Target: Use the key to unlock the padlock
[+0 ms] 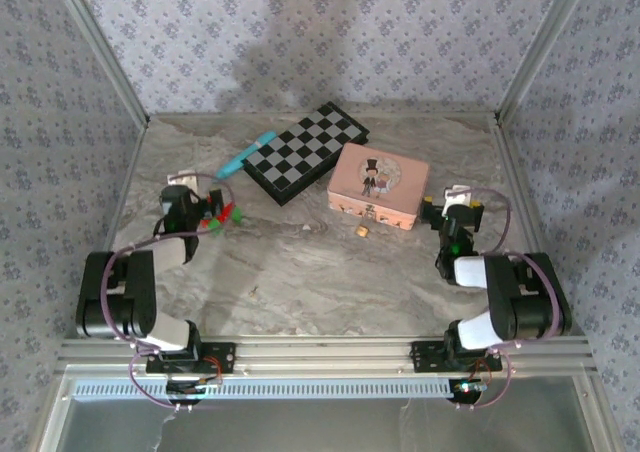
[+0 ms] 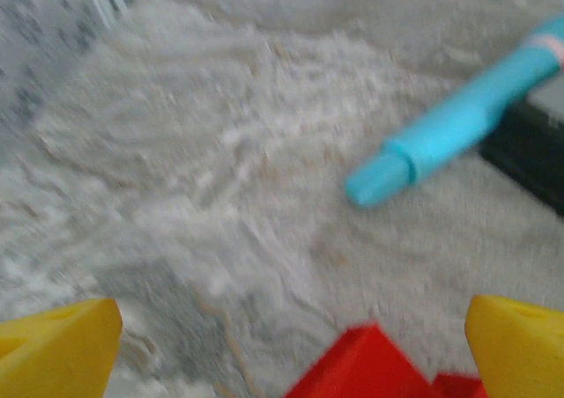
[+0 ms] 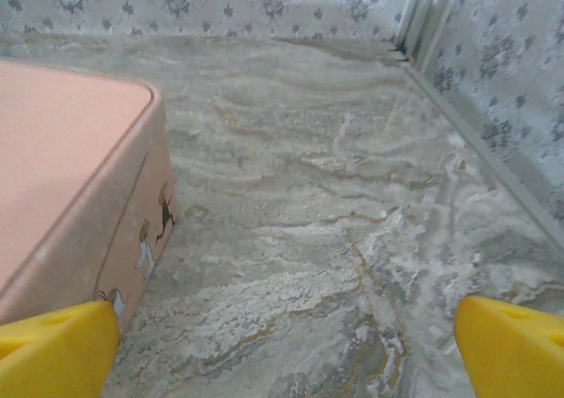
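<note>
The padlock [image 1: 362, 231] is a tiny brass piece lying on the marble table just in front of the pink picture tin [image 1: 380, 185]. I cannot make out the key. My left gripper [image 1: 214, 213] is at the left of the table, open, its yellow fingertips [image 2: 62, 350] wide apart over a red piece [image 2: 379, 367] that lies low between them, untouched. My right gripper [image 1: 437, 213] is open beside the tin's right end. In the right wrist view the tin's side [image 3: 79, 204] stands by the left yellow fingertip [image 3: 57, 350], with bare table between the jaws.
A black-and-white chequered board [image 1: 305, 152] lies to the left of the tin. A light blue pen [image 1: 247, 154] [image 2: 458, 116] rests at its left edge. A small red and green object [image 1: 226, 215] lies by the left gripper. Patterned walls close in the table on three sides.
</note>
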`<state>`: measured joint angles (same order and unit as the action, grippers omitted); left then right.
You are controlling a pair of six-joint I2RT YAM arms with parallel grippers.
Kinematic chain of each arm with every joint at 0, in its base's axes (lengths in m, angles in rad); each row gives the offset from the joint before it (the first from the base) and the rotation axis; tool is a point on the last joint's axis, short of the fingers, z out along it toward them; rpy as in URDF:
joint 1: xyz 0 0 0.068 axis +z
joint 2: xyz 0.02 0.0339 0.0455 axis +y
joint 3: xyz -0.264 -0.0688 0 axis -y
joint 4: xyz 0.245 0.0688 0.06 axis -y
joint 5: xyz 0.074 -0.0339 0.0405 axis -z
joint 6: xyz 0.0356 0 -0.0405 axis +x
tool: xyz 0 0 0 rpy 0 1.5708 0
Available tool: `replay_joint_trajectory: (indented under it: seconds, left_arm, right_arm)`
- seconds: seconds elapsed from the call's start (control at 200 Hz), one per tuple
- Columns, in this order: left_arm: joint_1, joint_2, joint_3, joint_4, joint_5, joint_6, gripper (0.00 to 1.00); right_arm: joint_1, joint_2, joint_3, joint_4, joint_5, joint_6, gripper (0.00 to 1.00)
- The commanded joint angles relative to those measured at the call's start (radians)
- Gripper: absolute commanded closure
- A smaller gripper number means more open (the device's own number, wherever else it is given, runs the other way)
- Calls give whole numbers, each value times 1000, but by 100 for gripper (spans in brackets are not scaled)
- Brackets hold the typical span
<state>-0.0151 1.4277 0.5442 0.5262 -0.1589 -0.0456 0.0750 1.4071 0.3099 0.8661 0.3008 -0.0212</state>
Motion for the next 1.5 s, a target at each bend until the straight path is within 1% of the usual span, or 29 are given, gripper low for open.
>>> replay_joint_trajectory:
  seconds: [0.0, 0.06, 0.135, 0.225, 0.255, 0.29, 0.39, 0.455, 0.52, 0.58, 0.635, 0.675, 0.735, 0.785, 0.835, 1.014, 1.094, 1.144, 1.254, 1.399, 1.414, 1.494]
  left_arm:
    - [-38, -79, 88, -185, -151, -27, 0]
    - [-58, -112, 125, -271, -195, -81, 0]
    - [-85, -158, 166, -391, -214, -168, 0]
    - [-124, -212, 199, -552, -174, -281, 0]
    - [-140, -233, 203, -601, -139, -301, 0]
    - [-164, -257, 205, -657, -108, -317, 0]
    - [-249, -325, 197, -830, -96, -366, 2]
    - [-315, -368, 186, -948, -94, -400, 3]
    - [-378, -407, 173, -1062, -88, -452, 6]
    - [-428, -441, 156, -1147, -51, -494, 11]
    - [-475, -470, 142, -1231, -36, -562, 13]
    - [-507, -494, 126, -1266, -1, -599, 17]
    - [-559, -525, 95, -1307, 16, -675, 21]
    - [-610, -546, 66, -1318, 22, -716, 25]
    - [-660, -557, 43, -1333, 13, -756, 26]
    - [-825, -532, 9, -1367, 21, -834, 31]
    - [-880, -524, -14, -1377, 16, -869, 33]
    - [-893, -526, -37, -1350, 20, -885, 37]
    - [-893, -512, -74, -1257, 32, -887, 44]
    - [-893, -440, -69, -1212, 15, -854, 54]
    - [-893, -432, -69, -1182, 15, -851, 55]
    - [-894, -399, -70, -1142, 13, -845, 57]
  right_arm:
    - [44, -101, 66, -146, 118, -24, 0]
    - [70, -155, 110, -241, 146, -20, 0]
    - [105, -219, 170, -384, 145, 40, 0]
    - [178, -252, 252, -561, 118, 140, 0]
    - [213, -248, 283, -618, 115, 166, 0]
    - [258, -236, 316, -677, 112, 179, 0]
    - [391, -177, 411, -849, 122, 227, 0]
    - [478, -130, 459, -915, 97, 244, 0]
    - [562, -85, 505, -981, 118, 256, 0]
    - [630, -40, 558, -1054, 116, 281, 0]
    - [681, 0, 609, -1118, 106, 302, 0]
    - [716, 26, 637, -1154, 96, 300, 0]
    - [757, 62, 671, -1201, 112, 303, 0]
    - [772, 82, 683, -1226, 127, 316, 0]
    - [773, 94, 681, -1246, 123, 337, 0]
    - [735, 76, 652, -1255, 88, 391, 0]
    - [722, 55, 631, -1246, 76, 406, 0]
    - [711, 44, 618, -1241, 71, 413, 0]
    - [693, 27, 604, -1240, 61, 427, 0]
    - [688, 5, 589, -1247, 62, 427, 0]
    - [688, 3, 589, -1247, 62, 427, 0]
    - [685, -6, 585, -1251, 61, 427, 0]
